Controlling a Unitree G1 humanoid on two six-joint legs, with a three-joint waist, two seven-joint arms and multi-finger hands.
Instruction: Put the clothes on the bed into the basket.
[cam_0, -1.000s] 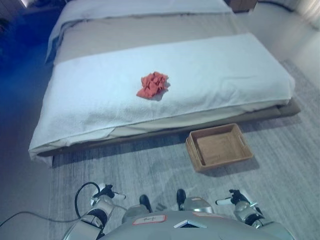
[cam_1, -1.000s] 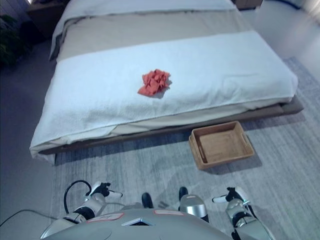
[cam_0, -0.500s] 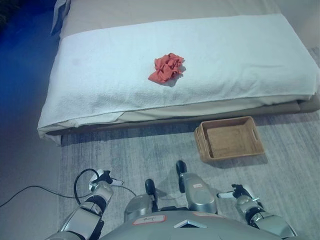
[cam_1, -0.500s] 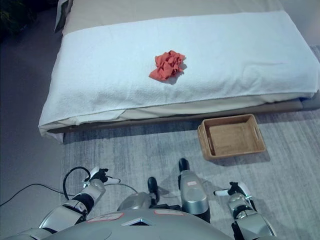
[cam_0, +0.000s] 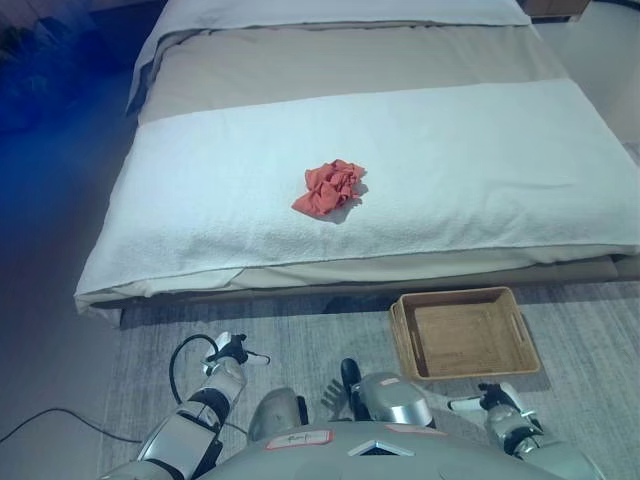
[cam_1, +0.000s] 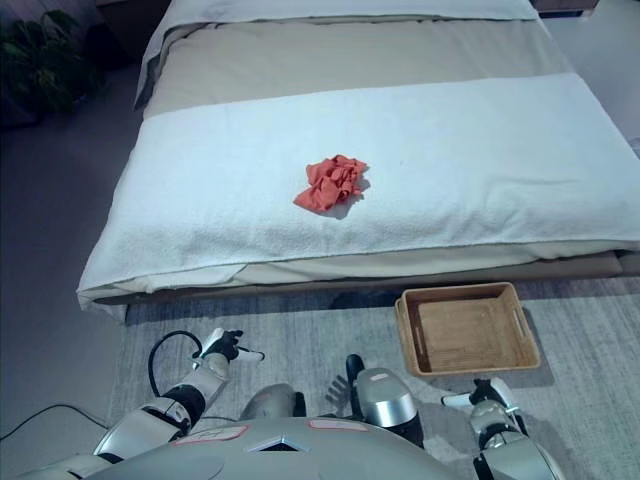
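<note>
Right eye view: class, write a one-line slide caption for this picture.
Crumpled red cloth lies on the white blanket of the bed; empty wicker basket waits on the rug below.

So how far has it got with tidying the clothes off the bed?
Nothing looks done yet. The red cloth lies crumpled on the white blanket of the bed, and the wicker basket on the rug beside the bed holds nothing. Neither robot hand carries anything: the left robot hand and the right robot hand hang low near the floor. Picking up the cloth and dropping it in the basket is all left.
</note>
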